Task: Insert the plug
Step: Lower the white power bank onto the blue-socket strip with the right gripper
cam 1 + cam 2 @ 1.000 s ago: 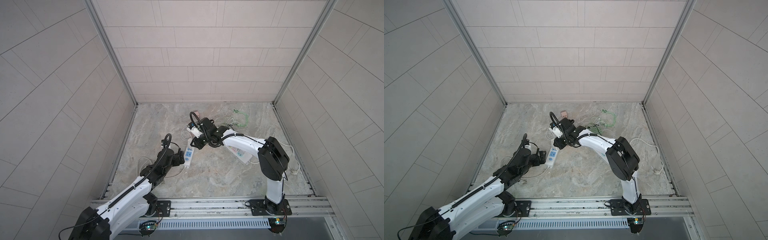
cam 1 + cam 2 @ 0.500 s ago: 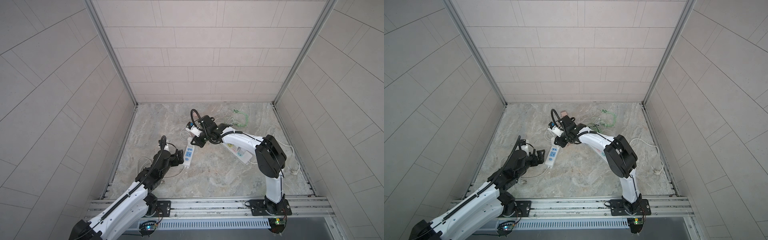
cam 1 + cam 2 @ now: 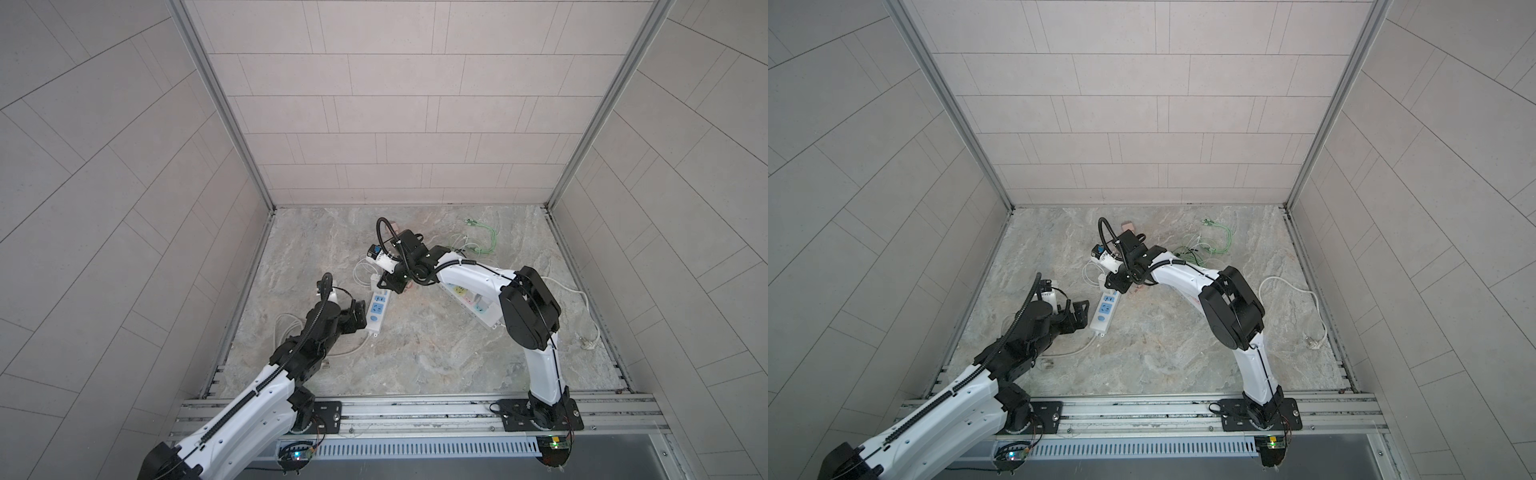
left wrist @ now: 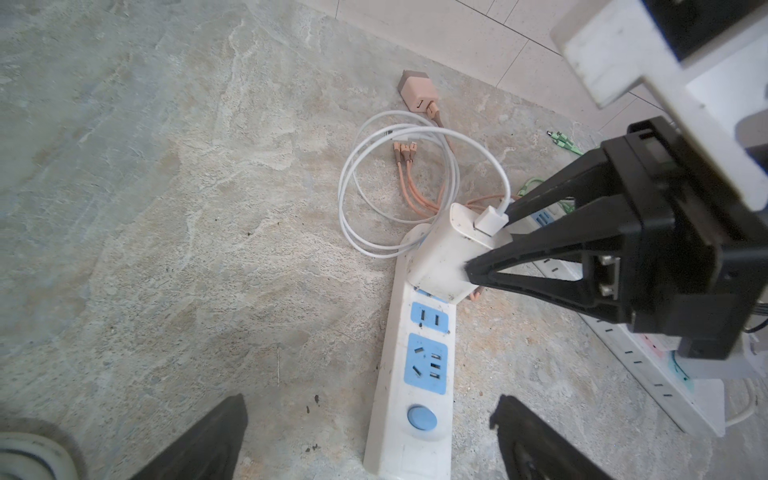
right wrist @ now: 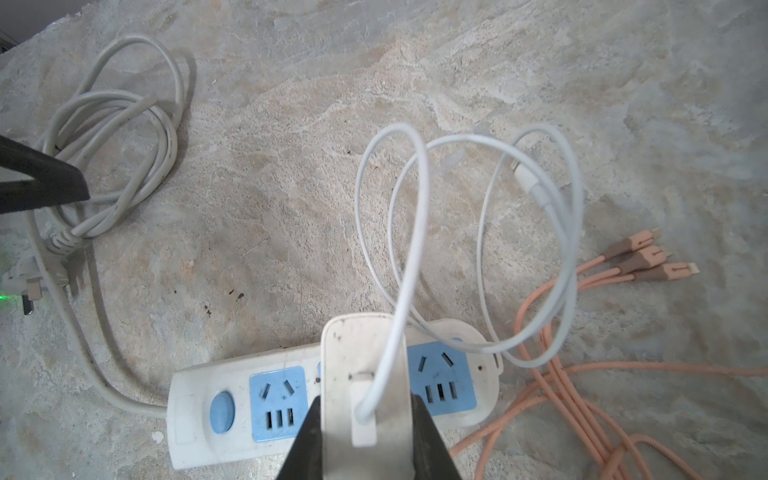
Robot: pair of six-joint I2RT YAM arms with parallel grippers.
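Observation:
The plug (image 4: 444, 257) is a white charger block with a thin white cable (image 5: 415, 216) looped from its back. My right gripper (image 5: 365, 403) is shut on the plug (image 5: 365, 357) and holds it, slightly tilted, against the far end of the white power strip (image 4: 415, 374) with blue sockets. I cannot tell whether its prongs are in. In both top views the right gripper (image 3: 388, 286) (image 3: 1115, 282) stands over the strip's (image 3: 377, 309) (image 3: 1106, 309) far end. My left gripper (image 4: 370, 403) (image 3: 359, 309) is open at the strip's switch end, touching nothing.
A pink charger (image 4: 417, 89) and pink cables (image 5: 640, 257) lie beyond the strip. A second power strip (image 3: 473, 303) lies under the right arm, with green cable (image 3: 482, 245) behind it. The strip's coiled grey cord (image 5: 116, 137) lies by the left arm.
The left arm has shifted its pose a little, its gripper staying open beside the strip. The right gripper has kept the plug at the strip's far end with only slight movement.

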